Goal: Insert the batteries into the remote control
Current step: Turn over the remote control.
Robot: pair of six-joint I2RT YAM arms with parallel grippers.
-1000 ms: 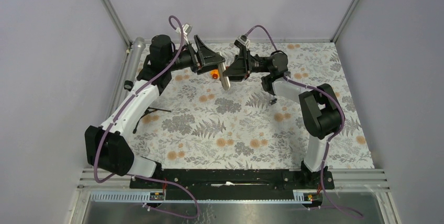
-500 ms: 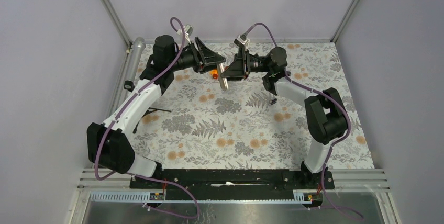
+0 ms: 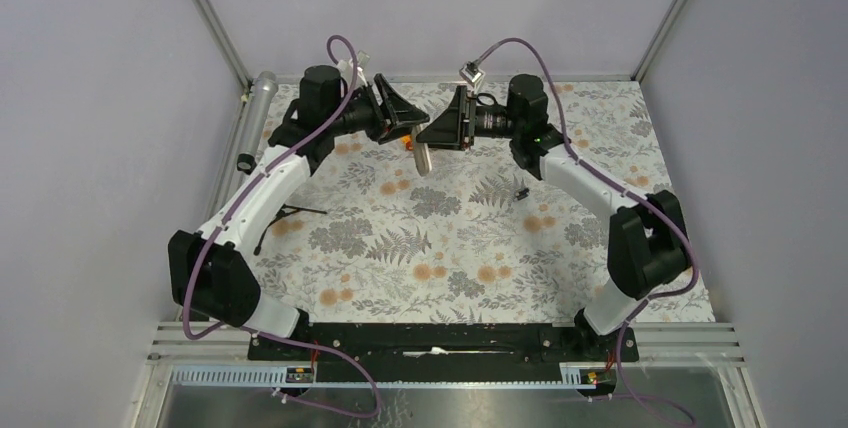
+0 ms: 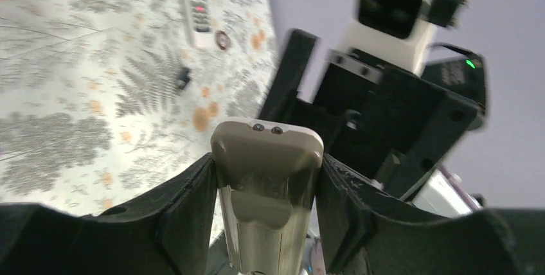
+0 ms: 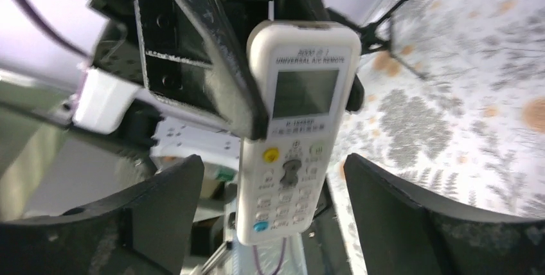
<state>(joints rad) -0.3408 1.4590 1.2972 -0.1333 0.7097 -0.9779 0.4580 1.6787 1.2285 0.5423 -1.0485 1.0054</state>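
The remote control hangs above the back of the flowered mat. My left gripper is shut on its upper end. The left wrist view shows its grey-brown back and white edge, pinched between both black fingers. The right wrist view shows its white face with a grey-green screen and rows of small buttons. My right gripper stands open around its lower end, both fingers apart from it. A small orange-red thing lies on the mat behind the remote; I cannot tell whether it is the batteries.
A second remote lies on the mat with a black ring beside it. A tiny black piece sits under the right arm. A thin black stand lies at the left, and a grey cylinder is by the back-left post.
My left gripper has shut on the remote. My right gripper has opened and let go of it. The right arm's elbow has swung out to the right.
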